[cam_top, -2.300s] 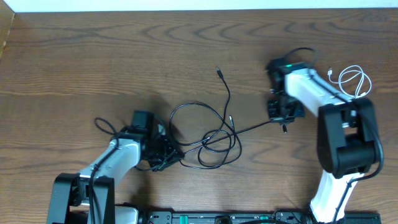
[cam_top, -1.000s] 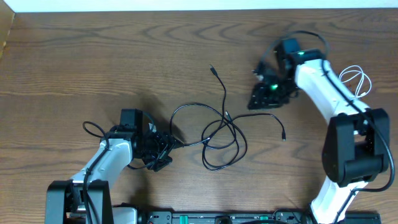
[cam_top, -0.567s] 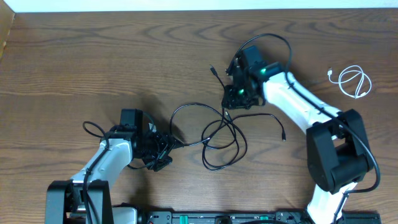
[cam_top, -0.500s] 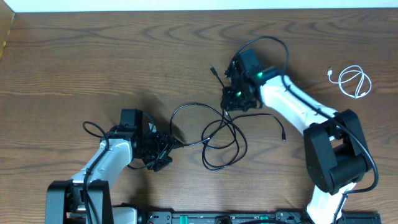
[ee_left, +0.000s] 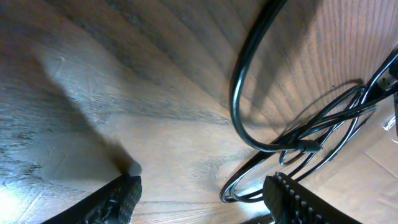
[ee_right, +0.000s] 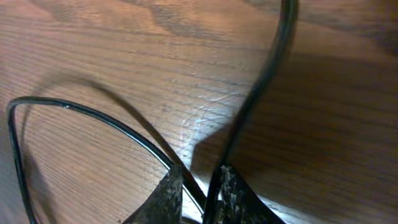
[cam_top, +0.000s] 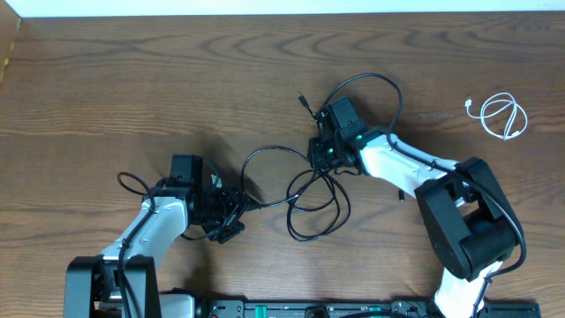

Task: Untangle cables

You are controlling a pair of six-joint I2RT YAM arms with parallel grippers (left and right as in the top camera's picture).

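Two black cables (cam_top: 311, 200) lie tangled in loops at the table's middle, one plug end (cam_top: 303, 100) reaching toward the back. The white cable (cam_top: 500, 115) sits coiled apart at the far right. My right gripper (cam_top: 319, 154) is at the top of the tangle. In the right wrist view its jaws (ee_right: 200, 196) are pinched close with black cable strands (ee_right: 261, 87) between them. My left gripper (cam_top: 237, 212) rests at the tangle's left end. In the left wrist view it (ee_left: 202, 199) stands open, a black loop (ee_left: 239, 106) lying just ahead by its right finger (ee_left: 292, 199).
The wooden table (cam_top: 132, 79) has a pale wall edge along the back. The arms' own thicker black cables (cam_top: 132, 183) arch over the right arm (cam_top: 380, 84) and beside the left arm. The arm bases stand at the front edge.
My right arm has swung from the far right over to the tangle's top, and its jaws are closing around black cable. The left arm has stayed put over the last second.
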